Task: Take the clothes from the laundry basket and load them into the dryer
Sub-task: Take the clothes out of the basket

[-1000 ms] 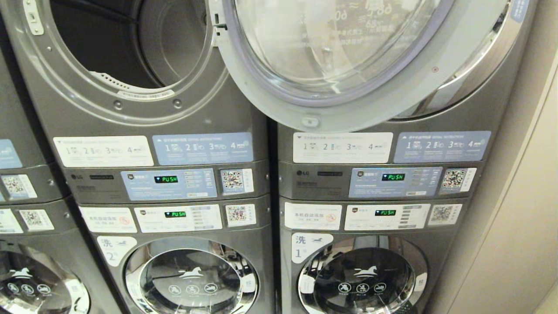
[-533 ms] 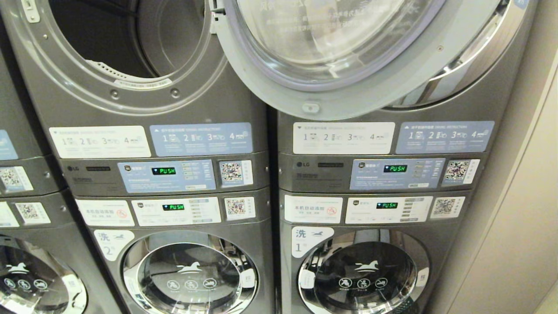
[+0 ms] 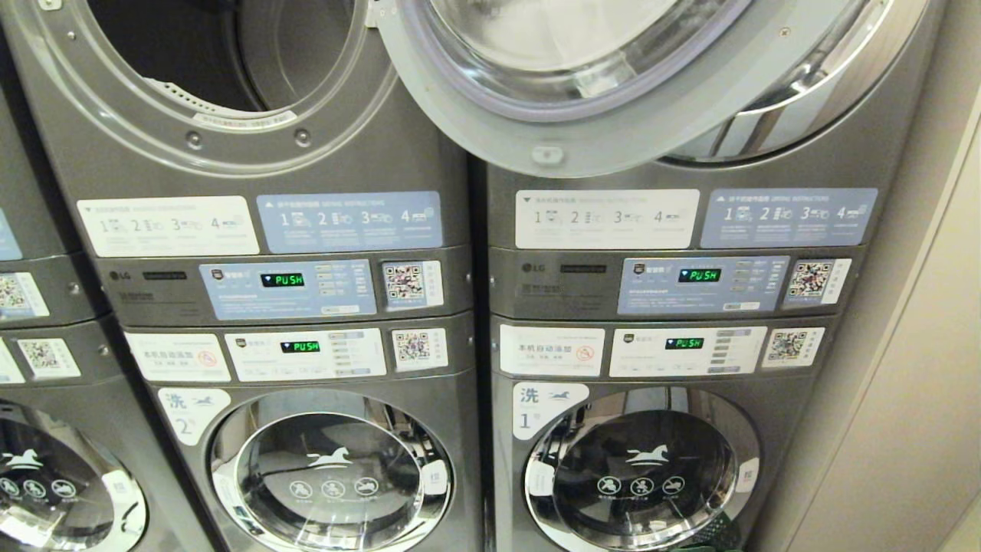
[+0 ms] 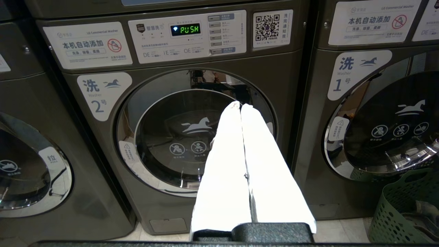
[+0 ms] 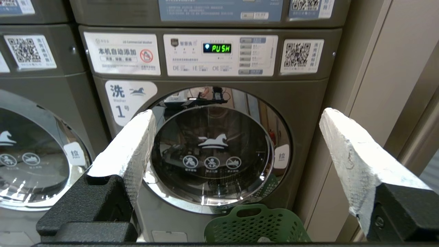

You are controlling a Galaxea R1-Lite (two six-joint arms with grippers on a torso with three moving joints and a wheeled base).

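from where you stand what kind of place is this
Most likely a self-service laundromat. Identical stacked machines stand side by side, each with a QR code sticker and a display reading PUSH. One upper dryer door hangs open, and a green laundry basket sits on the floor.

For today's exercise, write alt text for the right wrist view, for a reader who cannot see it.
The open right gripper faces the closed round door of a grey washer marked 1. A green laundry basket sits on the floor below the door.
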